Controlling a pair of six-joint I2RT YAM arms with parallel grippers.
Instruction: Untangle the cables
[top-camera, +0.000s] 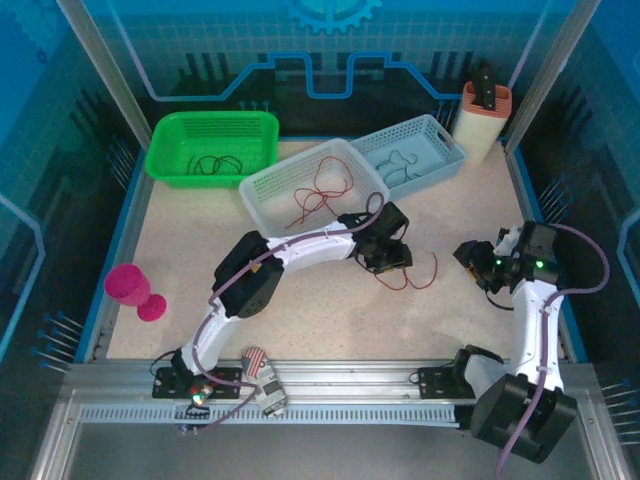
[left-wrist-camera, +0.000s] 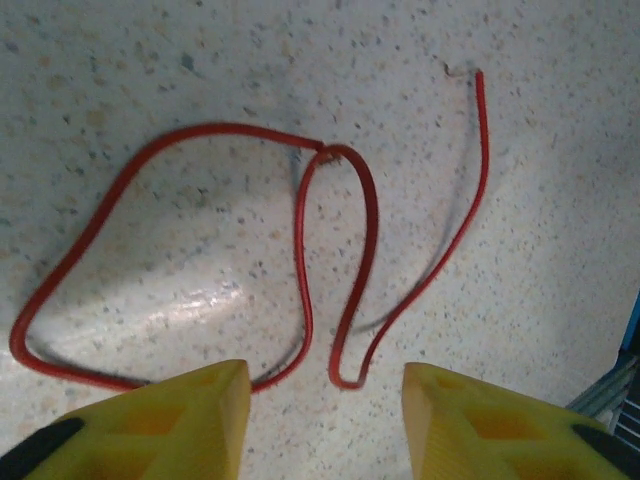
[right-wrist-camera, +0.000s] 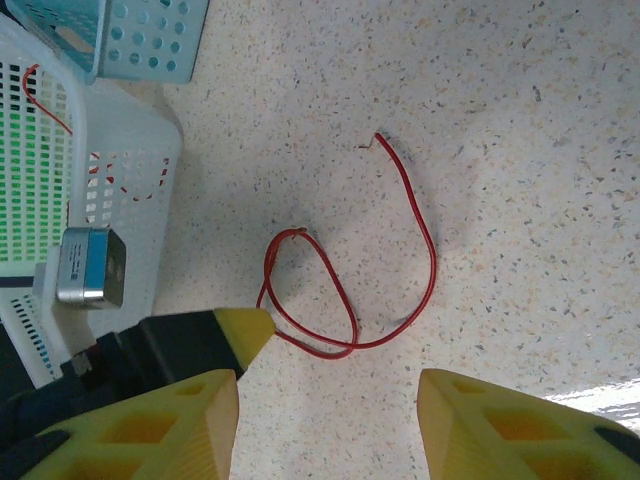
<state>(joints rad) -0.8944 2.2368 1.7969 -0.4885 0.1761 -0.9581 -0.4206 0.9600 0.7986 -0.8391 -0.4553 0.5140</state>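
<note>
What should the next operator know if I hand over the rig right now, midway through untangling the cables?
Left gripper: open, above the one red cable lying on the table, not gripping it.
Right gripper: open and empty, facing the same cable from the other side.
Done, by the look of it: red cables lie in the white basket, dark cables in the green basket, and one dark cable in the blue basket.
Left: the loose red cable, a single strand looped over itself. Grasp it; it probably goes in the white basket.
</note>
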